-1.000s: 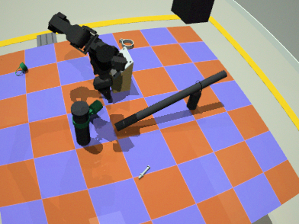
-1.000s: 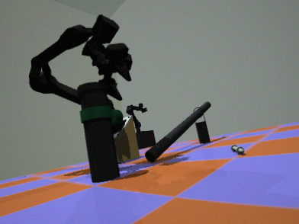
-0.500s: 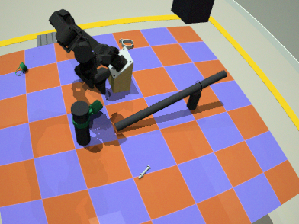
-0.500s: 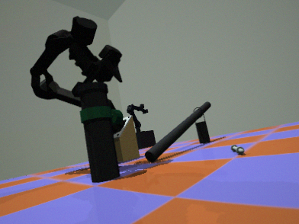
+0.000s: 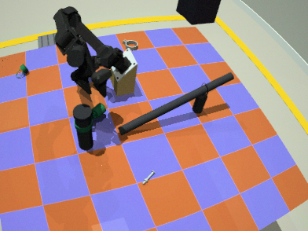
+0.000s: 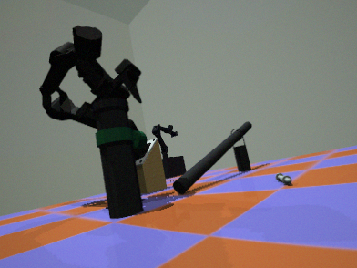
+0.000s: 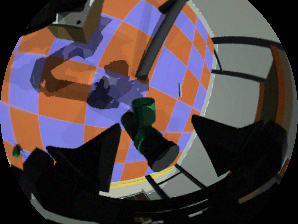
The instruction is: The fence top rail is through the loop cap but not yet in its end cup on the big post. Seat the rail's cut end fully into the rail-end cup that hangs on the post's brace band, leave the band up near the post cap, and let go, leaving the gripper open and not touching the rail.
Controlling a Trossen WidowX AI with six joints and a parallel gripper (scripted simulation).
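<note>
Claw [image 5: 92, 88] [image 7: 156, 121]: spread wide, nothing gripped
Rail [image 5: 177, 103] [image 6: 214, 157] [image 7: 160, 40]: held through the loop, cut end outside the cup [image 5: 99, 110] [image 6: 139, 139] [image 7: 144, 111]
Surface [image 5: 204, 147] [image 6: 255, 228] [image 7: 60, 125]: checkered orange and violet
Walls [image 6: 237, 59]: plain grey

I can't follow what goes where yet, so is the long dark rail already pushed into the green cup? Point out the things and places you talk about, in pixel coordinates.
No, the rail's [image 5: 173, 105] [image 6: 214, 157] [image 7: 161, 41] near end stops short of the green cup [image 5: 99, 110] [image 7: 144, 111].

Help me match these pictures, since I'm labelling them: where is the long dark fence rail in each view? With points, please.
Top: long dark fence rail [image 5: 174, 104] [image 6: 213, 157] [image 7: 161, 39], slanting right of centre.
Exterior: right of centre, near end lower.
Wrist: upper middle, right of the box.
Shared landmark: green band [image 5: 83, 126] [image 6: 114, 136] [image 7: 142, 145] around the big post.
</note>
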